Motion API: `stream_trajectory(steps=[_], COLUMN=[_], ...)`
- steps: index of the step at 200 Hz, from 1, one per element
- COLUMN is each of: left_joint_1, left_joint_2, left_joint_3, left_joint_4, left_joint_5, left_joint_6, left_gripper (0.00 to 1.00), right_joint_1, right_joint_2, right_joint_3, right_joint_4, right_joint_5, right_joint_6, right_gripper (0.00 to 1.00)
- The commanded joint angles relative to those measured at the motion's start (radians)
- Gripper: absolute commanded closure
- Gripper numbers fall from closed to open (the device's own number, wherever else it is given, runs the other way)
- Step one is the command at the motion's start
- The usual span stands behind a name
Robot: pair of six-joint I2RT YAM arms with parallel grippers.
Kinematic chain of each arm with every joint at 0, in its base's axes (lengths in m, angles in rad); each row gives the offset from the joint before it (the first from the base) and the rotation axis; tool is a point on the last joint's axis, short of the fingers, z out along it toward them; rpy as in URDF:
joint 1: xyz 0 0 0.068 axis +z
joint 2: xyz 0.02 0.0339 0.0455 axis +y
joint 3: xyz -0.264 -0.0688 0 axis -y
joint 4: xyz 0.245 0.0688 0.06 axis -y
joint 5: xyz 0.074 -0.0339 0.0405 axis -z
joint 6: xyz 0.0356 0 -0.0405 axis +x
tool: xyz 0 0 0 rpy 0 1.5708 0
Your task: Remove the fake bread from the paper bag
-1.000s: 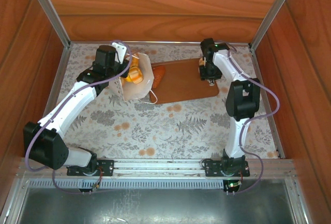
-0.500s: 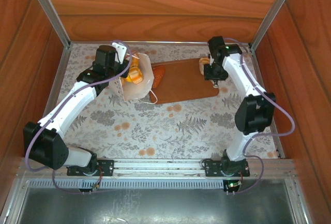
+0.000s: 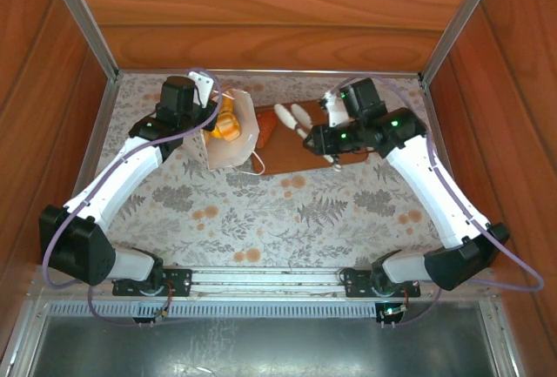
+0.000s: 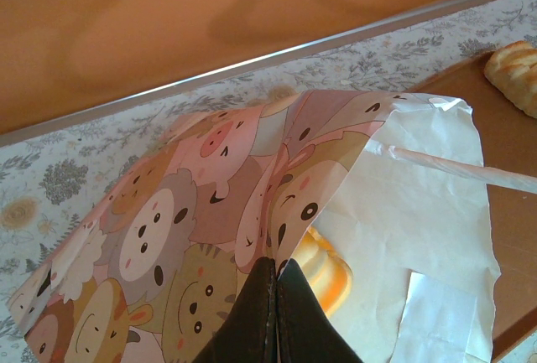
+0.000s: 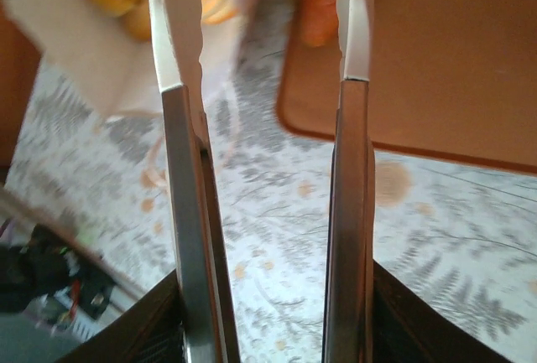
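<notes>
The paper bag point(image 3: 239, 146) lies tipped with its mouth toward the right, and my left gripper point(image 3: 207, 107) is shut on its rim. In the left wrist view the black fingers point(image 4: 277, 296) pinch the cartoon-animal paper of the bag point(image 4: 193, 212). Yellow-orange fake bread point(image 3: 226, 124) shows inside the mouth, where one glossy piece point(image 4: 323, 275) rests. A reddish-orange piece point(image 3: 268, 133) lies just outside on the board. My right gripper point(image 3: 291, 116) hovers over the board beside the bag's mouth, and it holds open, empty tongs. The right wrist view is blurred.
A flat brown board point(image 3: 300, 155) lies right of the bag on the floral tablecloth point(image 3: 287, 212). A tan striped loaf point(image 4: 516, 74) rests on the board's far part. Wooden walls and metal rails point(image 3: 96, 133) close in the table on three sides.
My right arm has swung from the board's right end leftward to the bag's mouth, leaving a bread behind on the board. The left gripper and bag have not moved.
</notes>
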Motion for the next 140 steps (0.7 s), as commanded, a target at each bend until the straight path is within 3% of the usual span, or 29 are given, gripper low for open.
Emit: stream_trajectory(steps=[1, 66, 140], left_joint_1=[-0.005, -0.005, -0.005], left_joint_2=[-0.009, -0.014, -0.024], left_joint_3=[0.023, 0.021, 0.009], left_joint_4=[0.002, 0.001, 0.001], left_joint_5=[0.003, 0.005, 0.007], left_joint_6=[-0.008, -0.015, -0.01], left_gripper=[1.0, 1.0, 1.0], right_joint_1=[0.071, 0.239, 0.256], right_joint_2=[0.011, 0.217, 0.505], right_joint_3=[-0.001, 0.166, 0.442], right_joint_4=[0.044, -0.016, -0.136], right_joint_5=[-0.033, 0.052, 0.163], right_joint_6=[0.021, -0.03, -0.045], right_gripper=[0.51, 0.52, 0.52])
